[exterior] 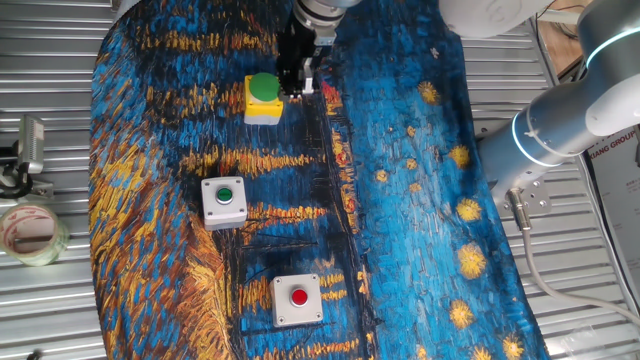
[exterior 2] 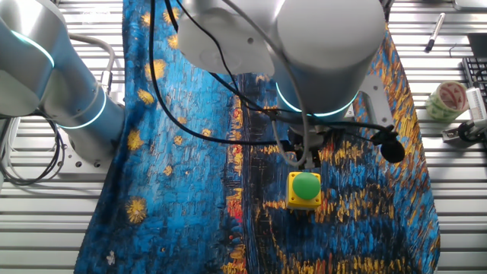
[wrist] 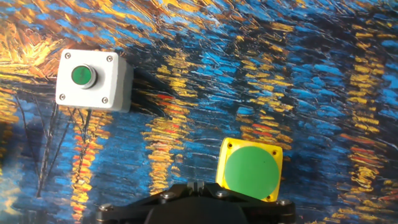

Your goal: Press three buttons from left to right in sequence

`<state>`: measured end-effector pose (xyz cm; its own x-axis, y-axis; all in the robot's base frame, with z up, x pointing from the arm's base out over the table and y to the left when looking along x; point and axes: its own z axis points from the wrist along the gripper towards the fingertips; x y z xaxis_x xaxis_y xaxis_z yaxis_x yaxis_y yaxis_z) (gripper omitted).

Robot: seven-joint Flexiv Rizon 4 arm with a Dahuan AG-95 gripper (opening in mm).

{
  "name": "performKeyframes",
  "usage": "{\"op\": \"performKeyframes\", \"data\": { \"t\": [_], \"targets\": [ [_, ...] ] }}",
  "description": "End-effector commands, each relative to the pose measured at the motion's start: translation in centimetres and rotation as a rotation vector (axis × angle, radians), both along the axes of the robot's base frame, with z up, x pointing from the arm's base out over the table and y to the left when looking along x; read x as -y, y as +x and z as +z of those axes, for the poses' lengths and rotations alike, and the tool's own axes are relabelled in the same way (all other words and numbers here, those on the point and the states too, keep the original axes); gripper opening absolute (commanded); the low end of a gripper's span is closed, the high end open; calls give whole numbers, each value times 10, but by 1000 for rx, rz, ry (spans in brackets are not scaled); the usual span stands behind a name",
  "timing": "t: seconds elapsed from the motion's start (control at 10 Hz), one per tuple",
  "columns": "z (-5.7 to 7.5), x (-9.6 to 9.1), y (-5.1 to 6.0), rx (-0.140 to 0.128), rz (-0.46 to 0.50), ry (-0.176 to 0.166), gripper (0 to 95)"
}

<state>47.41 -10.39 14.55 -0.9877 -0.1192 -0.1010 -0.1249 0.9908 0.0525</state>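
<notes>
The yellow box with the big green dome [exterior: 263, 97] stands on the blue and orange patterned cloth [exterior: 420, 200]. It also shows in the other fixed view [exterior 2: 306, 189] and in the hand view [wrist: 252, 169]. My gripper [exterior: 298, 82] hangs just beside this box, off its dome; in the hand view its fingertips [wrist: 196, 186] meet with only a thin seam between them and hold nothing. The grey-white box with the small green button [exterior: 224, 200] sits further along the cloth and shows in the hand view [wrist: 93, 79]. The grey-white box with the red button [exterior: 298, 298] sits beyond it.
A tape roll [exterior: 30, 232] and a small metal part [exterior: 30, 145] lie on the slatted metal table beside the cloth; the roll also shows in the other fixed view [exterior 2: 447, 99]. The arm's base and cables [exterior: 530, 200] stand at the cloth's other side.
</notes>
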Motion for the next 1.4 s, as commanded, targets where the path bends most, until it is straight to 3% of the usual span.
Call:
{"op": "performKeyframes", "data": {
  "t": [0.1, 0.6, 1.2, 1.4],
  "targets": [
    [0, 0, 0, -5, -5, 2, 0],
    [0, 0, 0, -11, 8, -12, 0],
    [0, 0, 0, 9, 21, -30, 0],
    [0, 0, 0, -4, 6, -38, 0]
  ]
}}
